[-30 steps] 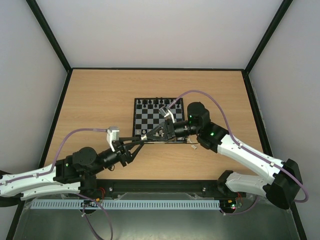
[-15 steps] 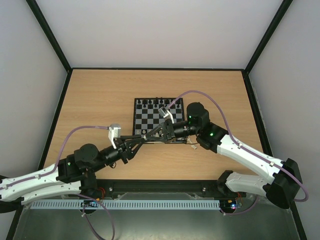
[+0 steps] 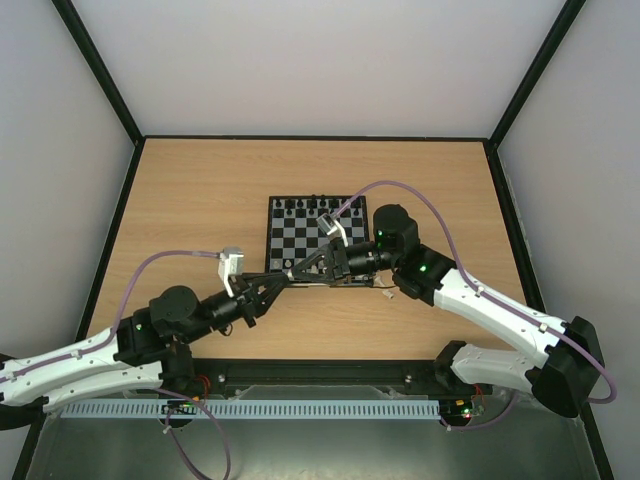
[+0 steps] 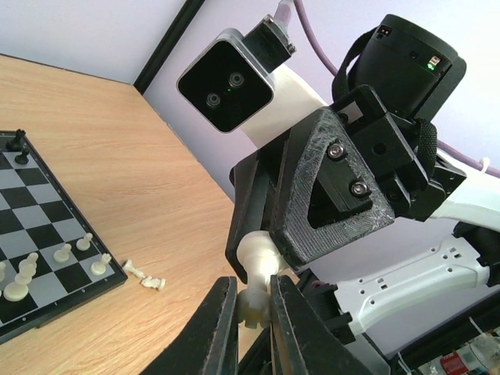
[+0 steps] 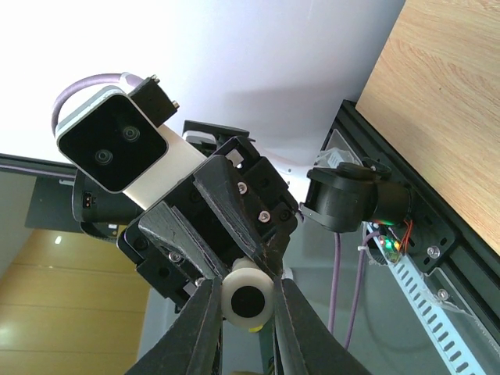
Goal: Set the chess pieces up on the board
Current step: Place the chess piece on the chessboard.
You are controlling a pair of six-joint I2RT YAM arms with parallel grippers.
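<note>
Grips one cream chess piece [image 4: 254,256] with left end effector [image 4: 254,306] and right end effector [image 5: 247,291] together, both narrow on it, over the near edge of the board [image 3: 300,237]. Shows that board mid-counter, loose pieces [image 4: 144,276] lying off its near right corner.

Bench [image 3: 200,200]: light wood-grain top, black edging on all sides. Board [image 3: 285,245] lies flat near the bench centre, edges parallel to the bench edges. Two loose cream chess pieces [image 4: 145,276] lie tipped over on the bare wood, just off the board's near right corner, apart from it.
</note>
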